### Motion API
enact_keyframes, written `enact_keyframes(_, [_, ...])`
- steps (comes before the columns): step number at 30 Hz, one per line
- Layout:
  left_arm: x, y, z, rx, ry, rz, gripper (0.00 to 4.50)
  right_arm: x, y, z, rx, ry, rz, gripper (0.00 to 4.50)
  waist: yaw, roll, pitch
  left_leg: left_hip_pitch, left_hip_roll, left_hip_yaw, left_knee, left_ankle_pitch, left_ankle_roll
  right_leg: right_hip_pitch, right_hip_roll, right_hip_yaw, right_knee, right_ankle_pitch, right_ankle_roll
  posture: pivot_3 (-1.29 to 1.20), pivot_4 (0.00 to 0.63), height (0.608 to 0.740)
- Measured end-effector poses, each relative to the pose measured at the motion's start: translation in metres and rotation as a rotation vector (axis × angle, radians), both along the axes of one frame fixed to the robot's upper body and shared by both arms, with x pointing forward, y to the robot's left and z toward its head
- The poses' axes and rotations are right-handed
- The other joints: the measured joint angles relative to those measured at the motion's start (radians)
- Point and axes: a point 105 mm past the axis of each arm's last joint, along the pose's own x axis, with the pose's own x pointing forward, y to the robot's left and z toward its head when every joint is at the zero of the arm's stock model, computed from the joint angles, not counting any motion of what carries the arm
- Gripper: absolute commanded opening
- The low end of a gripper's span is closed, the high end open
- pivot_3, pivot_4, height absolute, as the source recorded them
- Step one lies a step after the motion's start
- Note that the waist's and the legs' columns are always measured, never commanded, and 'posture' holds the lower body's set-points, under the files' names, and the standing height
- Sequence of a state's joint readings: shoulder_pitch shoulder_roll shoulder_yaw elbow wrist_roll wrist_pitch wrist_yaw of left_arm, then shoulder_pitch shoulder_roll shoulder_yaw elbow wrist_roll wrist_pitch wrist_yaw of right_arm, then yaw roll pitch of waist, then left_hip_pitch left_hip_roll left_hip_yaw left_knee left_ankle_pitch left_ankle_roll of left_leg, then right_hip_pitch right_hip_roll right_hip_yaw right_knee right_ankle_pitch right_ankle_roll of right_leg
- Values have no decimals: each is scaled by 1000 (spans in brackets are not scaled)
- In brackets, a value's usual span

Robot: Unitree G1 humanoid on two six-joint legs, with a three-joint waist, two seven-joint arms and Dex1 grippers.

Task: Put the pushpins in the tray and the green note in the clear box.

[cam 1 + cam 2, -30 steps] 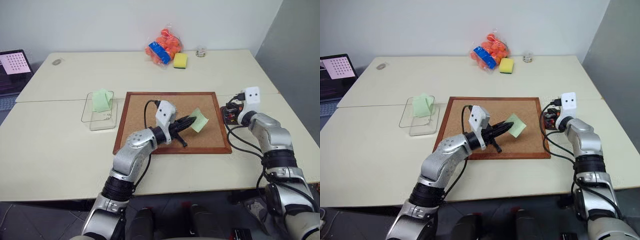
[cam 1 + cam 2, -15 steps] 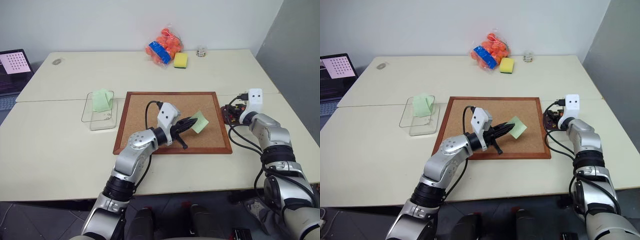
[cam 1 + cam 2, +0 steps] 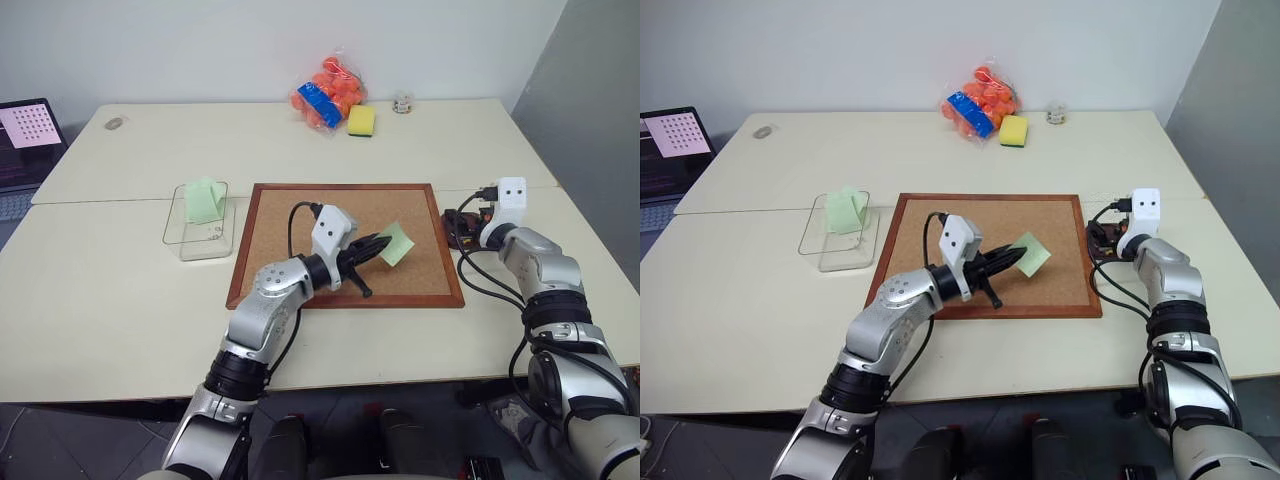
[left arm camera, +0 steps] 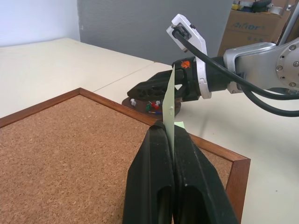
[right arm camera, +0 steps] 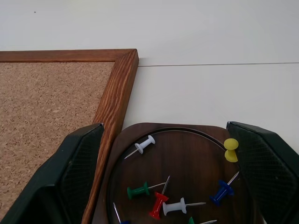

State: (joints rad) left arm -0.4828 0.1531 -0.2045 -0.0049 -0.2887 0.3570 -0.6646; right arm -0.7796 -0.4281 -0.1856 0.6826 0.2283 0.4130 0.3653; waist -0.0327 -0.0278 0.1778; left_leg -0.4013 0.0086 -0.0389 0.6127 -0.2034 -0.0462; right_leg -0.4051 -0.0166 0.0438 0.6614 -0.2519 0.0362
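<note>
Right wrist view: pushpins [image 5: 163,198] lie loose in tray [image 5: 177,140], yellow one at rim, right gripper [image 5: 163,177] fingers spread wide; a second ago they were shut. Head view, frame centre: left gripper [image 3: 378,243] clenched on green note [image 3: 396,243] above cork board [image 3: 300,215]. Clear box [image 3: 200,225] centre-left holds folded green paper [image 3: 204,200].

- tray [image 5: 187,154]: dark brown, wood grain
- pushpins [image 5: 161,198]: white, green, red, blue, yellow
- green note [image 3: 397,243]: pale yellow-green
- cork board [image 3: 290,225]: speckled tan, red-brown frame
- sponge [image 3: 360,120]: yellow
- gripper fingers [image 4: 154,172]: black
</note>
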Motion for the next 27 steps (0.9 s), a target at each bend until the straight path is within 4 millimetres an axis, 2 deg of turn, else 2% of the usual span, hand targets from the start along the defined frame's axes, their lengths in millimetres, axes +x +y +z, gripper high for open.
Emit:
enact_keyframes(15, [3, 4, 1, -5, -1, 20, 0, 1, 7, -7, 109, 64, 0, 4473, 0, 0, 0, 0, 0, 0, 0, 0, 0, 0, 0, 0, 0, 0, 0, 0, 150, 740])
enact_keyframes(18, [3, 5, 1, -8, -9, 22, 0, 2, 5, 0, 85, 21, 5, 4473, 0, 0, 0, 0, 0, 0, 0, 0, 0, 0, 0, 0, 0, 0, 0, 0, 150, 740])
enact_keyframes(21, [4, 6, 1, -8, -9, 30, 0, 1, 9, 18, 54, -58, 57, 4473, -1, 0, 0, 0, 0, 0, 0, 0, 0, 0, 0, 0, 0, 0, 0, 0, 150, 740])
enact_keyframes(23, [7, 8, 2, -18, -9, 58, 0, -13, 23, 37, -2, -149, 204, 4473, 1, 0, 0, 0, 0, -1, 0, 0, 0, 0, 0, -1, 0, -1, 1, 0, 150, 740])
enact_keyframes(24, [11, 15, 4, -24, -9, 98, 0, -26, 38, 46, -26, -201, 332, 4473, 1, 0, 0, 0, 0, -1, 0, 0, 0, 0, 0, -2, 0, -1, 2, 0, 150, 740])
enact_keyframes(27, [26, 38, 10, -45, -19, 257, 0, -67, 69, 54, -90, -263, 607, 4473, 1, 0, 0, -1, 1, -2, 0, 0, 1, 0, 0, -2, 0, -3, 5, 0, 150, 740])
